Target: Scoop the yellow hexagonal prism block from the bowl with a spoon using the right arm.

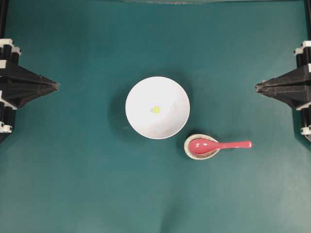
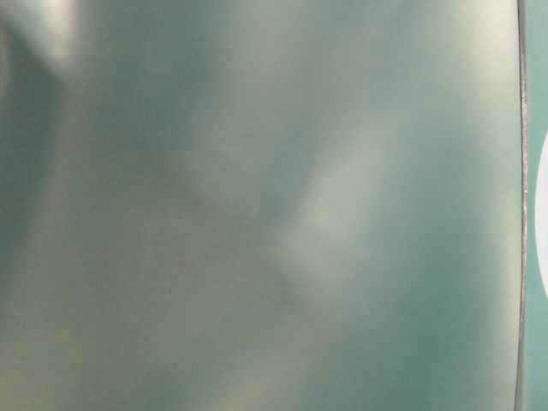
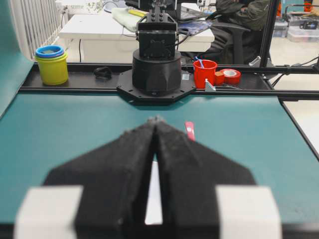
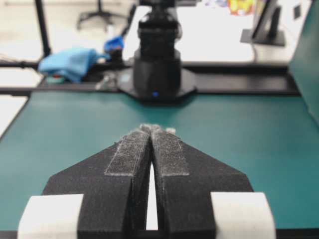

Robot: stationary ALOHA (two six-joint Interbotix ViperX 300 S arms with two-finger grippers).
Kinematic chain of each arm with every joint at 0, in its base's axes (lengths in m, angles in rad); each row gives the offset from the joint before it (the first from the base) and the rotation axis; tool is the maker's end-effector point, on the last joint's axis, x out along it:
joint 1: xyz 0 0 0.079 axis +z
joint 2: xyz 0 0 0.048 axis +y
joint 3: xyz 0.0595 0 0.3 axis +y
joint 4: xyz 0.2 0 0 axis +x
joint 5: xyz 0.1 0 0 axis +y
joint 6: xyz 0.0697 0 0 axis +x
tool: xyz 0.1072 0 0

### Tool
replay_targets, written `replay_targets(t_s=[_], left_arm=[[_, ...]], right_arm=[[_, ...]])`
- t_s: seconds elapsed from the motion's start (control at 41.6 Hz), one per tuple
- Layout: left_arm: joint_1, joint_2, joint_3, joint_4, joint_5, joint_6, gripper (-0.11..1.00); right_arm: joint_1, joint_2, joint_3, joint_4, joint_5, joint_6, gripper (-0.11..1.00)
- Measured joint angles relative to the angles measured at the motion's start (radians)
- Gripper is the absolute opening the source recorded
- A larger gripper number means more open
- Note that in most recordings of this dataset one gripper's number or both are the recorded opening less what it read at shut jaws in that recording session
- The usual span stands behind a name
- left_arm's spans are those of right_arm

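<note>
The white bowl (image 1: pixel 157 107) stands at the middle of the teal table, and the tiny yellow hexagonal prism block (image 1: pixel 155 109) lies inside it. The red-pink spoon (image 1: pixel 219 145) rests with its scoop in a small speckled beige dish (image 1: pixel 190 151) just right of the bowl, handle pointing right. My right gripper (image 1: pixel 257 87) hangs at the right edge, shut and holding nothing, well away from the spoon. At the left edge my left gripper (image 1: pixel 56 86) is shut too. In the left wrist view the spoon's handle (image 3: pixel 189 130) peeks past the shut fingertips (image 3: pixel 155 121). The right wrist view shows shut fingertips (image 4: pixel 151 128).
The table-level view shows only a blurred teal surface with a white sliver (image 2: pixel 542 223) at its right edge. Each arm's black base (image 3: pixel 156 64) stands at the far side of the other's wrist view. Beyond the table stand a yellow container (image 3: pixel 52 64) and a red cup (image 3: pixel 205 73).
</note>
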Motion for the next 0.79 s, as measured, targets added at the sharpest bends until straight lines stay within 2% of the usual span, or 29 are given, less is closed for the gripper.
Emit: replay_targets(t_s=[0.36, 0.697, 0.745, 0.793], left_arm=[[0.000, -0.008, 0.000, 0.008, 0.015, -0.008, 0.00], [0.000, -0.008, 0.000, 0.015, 0.017, 0.014, 0.00], [0.000, -0.008, 0.000, 0.015, 0.017, 0.014, 0.00], [0.002, -0.008, 0.000, 0.015, 0.015, 0.014, 0.00]], right_arm=[[-0.005, -0.005, -0.002, 0.000, 0.002, 0.005, 0.00], [-0.005, -0.003, -0.002, 0.000, 0.009, 0.005, 0.01], [-0.006, -0.003, -0.002, -0.002, 0.014, 0.005, 0.05], [-0.005, -0.003, -0.002, 0.000, 0.018, 0.006, 0.16]])
